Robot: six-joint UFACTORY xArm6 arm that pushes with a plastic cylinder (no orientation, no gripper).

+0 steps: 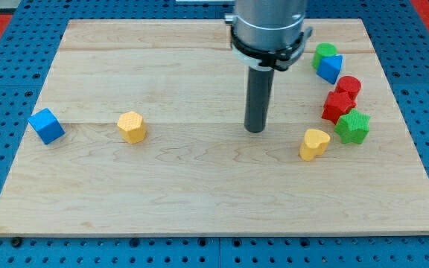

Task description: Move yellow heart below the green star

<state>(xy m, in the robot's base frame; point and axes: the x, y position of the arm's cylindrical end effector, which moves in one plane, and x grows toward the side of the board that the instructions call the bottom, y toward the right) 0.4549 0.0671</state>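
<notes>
Pincer there was none: my tip (255, 130) was a bare rod end, resting on the board (199, 193), grasping nothing. It stood to the view's left of the yellow heart (314, 143), apart from it. That heart lay just left of the green star (352, 127), slightly lower. A red star (338, 106) touched the green star from above.

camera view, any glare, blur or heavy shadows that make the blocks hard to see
Camera view: even, soft lighting with no strong glare on the wooden board; the blocks cast only faint shadows. The yellow heart and green star look sharp, and my tip is crisp to the view's left of them. The arm's housing is cropped at the view's top.
</notes>
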